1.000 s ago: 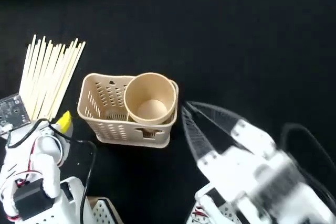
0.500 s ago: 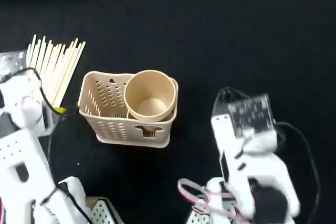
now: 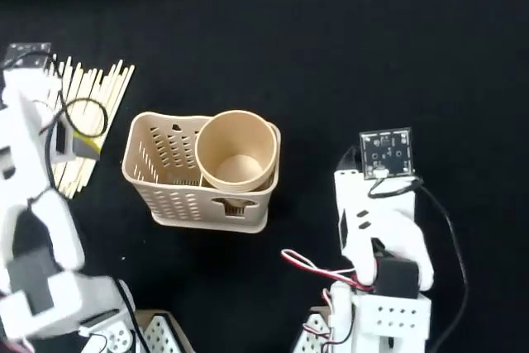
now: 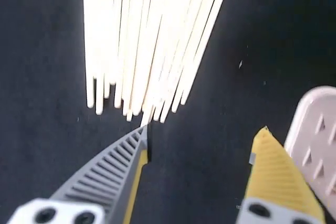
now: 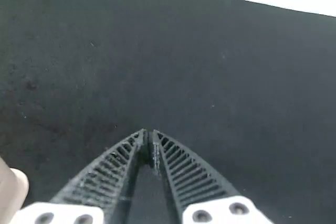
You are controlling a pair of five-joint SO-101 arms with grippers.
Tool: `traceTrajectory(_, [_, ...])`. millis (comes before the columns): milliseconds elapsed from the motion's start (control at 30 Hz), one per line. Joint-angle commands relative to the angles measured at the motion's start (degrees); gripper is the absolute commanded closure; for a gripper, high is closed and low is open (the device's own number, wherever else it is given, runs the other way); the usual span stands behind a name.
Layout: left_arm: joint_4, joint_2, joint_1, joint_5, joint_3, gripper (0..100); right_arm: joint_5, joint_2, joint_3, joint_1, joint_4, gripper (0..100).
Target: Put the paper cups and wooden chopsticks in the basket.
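As far as the cup goes: tan paper cup [image 3: 236, 155] sits upright in the cream perforated plastic basket [image 3: 165, 197], at the end nearer the right arm, so that bit looks done (could be a stack, can't tell)
Left to do: the bundle of pale wooden chopsticks [image 3: 92, 98] lies fanned out on the black tablecloth [image 3: 372, 55], none in the basket yet, so I'd call it roughly halfway
Left gripper [image 4: 205, 129]: fingers spread wide with nothing between them, hanging just short of the near ends of the sticks [image 4: 152, 40], grey finger almost at the tips, yellow one over by the basket wall [image 4: 317, 129]
Right gripper [image 5: 148, 132]: fingers pressed together, empty, parked over bare cloth on the far side of the basket from the sticks
Basket room: the end beside the cup is free, looks like the natural spot for the sticks
Edges: sticks sit near the table's left side with the left arm [image 3: 33, 171] over them, and the basket is just beside them, so that gap is tight and a careless swing could nudge the basket
Open room: loads of bare cloth beyond the basket and out to the right
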Motion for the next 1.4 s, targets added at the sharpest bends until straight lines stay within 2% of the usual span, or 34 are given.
traceTrajectory(0, [-0.18, 11.96, 1.98, -0.35, -13.67, 69, -0.35, -0.04, 3.74, -0.09, -5.01, 98.6])
traceTrajectory(300, [0.00, 36.04, 5.49, -4.66, -35.38, 69, -0.62, 0.04, 10.86, -0.26, -12.57, 98.5])
traceTrajectory(433, [0.00, 44.66, 4.97, -4.75, -43.30, 69, -0.18, 0.04, 12.18, -4.13, -13.10, 98.3])
traceTrajectory(600, [0.09, 52.40, 3.47, -7.47, -50.33, 69, -0.18, 0.04, 12.26, -4.22, -13.27, 98.3])
traceTrajectory(800, [0.09, 56.35, 3.47, -7.56, -53.05, 70, 0.88, 0.04, 12.35, -4.48, -13.27, 98.4])
traceTrajectory(1167, [1.67, 56.44, 4.70, -7.56, -53.05, 96, 0.88, 0.04, 12.35, -4.48, -13.10, 98.5])
traceTrajectory(1367, [8.88, 56.44, 6.73, -7.38, -56.13, 97, 0.97, 0.04, 12.35, -4.48, -13.01, 98.5])
